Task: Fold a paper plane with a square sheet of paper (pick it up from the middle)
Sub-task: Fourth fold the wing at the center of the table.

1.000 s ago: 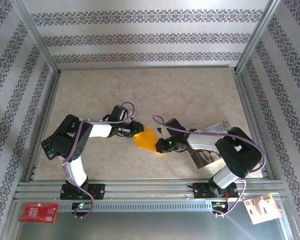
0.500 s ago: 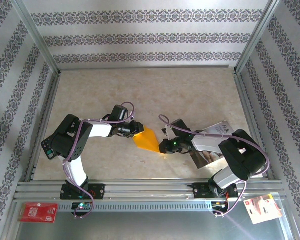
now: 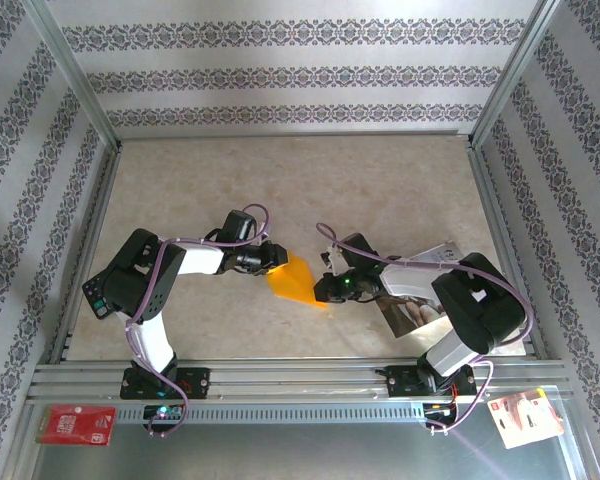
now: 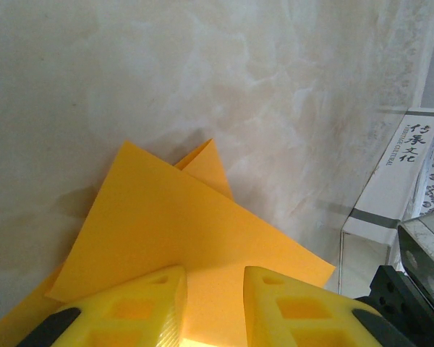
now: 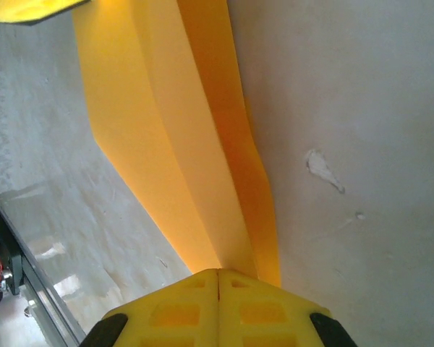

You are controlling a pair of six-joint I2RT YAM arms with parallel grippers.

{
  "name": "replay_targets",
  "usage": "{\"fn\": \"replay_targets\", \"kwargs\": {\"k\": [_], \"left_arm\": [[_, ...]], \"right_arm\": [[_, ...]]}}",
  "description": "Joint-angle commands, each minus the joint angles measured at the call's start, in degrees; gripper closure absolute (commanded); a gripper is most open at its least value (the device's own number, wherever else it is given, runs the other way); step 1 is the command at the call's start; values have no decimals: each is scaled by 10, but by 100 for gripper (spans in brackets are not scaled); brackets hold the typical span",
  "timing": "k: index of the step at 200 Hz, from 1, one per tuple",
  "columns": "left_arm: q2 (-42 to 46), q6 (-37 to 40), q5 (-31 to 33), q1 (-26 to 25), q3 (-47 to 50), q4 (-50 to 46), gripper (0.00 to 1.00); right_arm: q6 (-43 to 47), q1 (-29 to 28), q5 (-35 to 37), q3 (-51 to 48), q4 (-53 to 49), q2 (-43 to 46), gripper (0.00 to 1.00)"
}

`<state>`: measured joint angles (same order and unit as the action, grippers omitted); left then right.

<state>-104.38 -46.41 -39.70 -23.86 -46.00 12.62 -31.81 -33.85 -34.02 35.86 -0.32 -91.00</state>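
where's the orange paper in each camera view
Top external: orange paper at centre, between left end effector and right end effector.
Left wrist: lower middle, reaching the yellow fingers at the bottom edge.
Right wrist: folded band from top left down into the closed yellow fingers.
Shared landmark: the left end effector's yellow tip at the paper's edge; top-left corner of the right wrist view.

The thin bright orange paper sheet [image 3: 296,281] is partly folded. From above it looks like a small pointed shape. It sits low over the pale table [image 3: 380,190], near the front and in the middle. Up close, one big flap lies on top, and a little corner peeks out behind it. Long folded layers run side by side along one sharp crease.
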Motion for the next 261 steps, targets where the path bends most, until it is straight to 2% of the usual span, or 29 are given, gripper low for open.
{"fn": "replay_targets", "kwargs": {"k": [1, 53, 157, 214, 261], "left_arm": [[-28, 24, 43, 13, 9, -63, 73], [-27, 24, 43, 13, 8, -63, 73], [-30, 32, 48, 13, 2, -73, 73], [-31, 32, 47, 14, 5, -72, 73], [-33, 30, 46, 13, 5, -70, 73]], "right_arm": [[-5, 4, -17, 22, 8, -19, 93], [3, 9, -7, 5, -6, -46, 94], [-22, 15, 19, -104, -34, 66, 95], [-41, 15, -8, -33, -29, 104, 95], [-37, 6, -19, 13, -17, 55, 95]]}}
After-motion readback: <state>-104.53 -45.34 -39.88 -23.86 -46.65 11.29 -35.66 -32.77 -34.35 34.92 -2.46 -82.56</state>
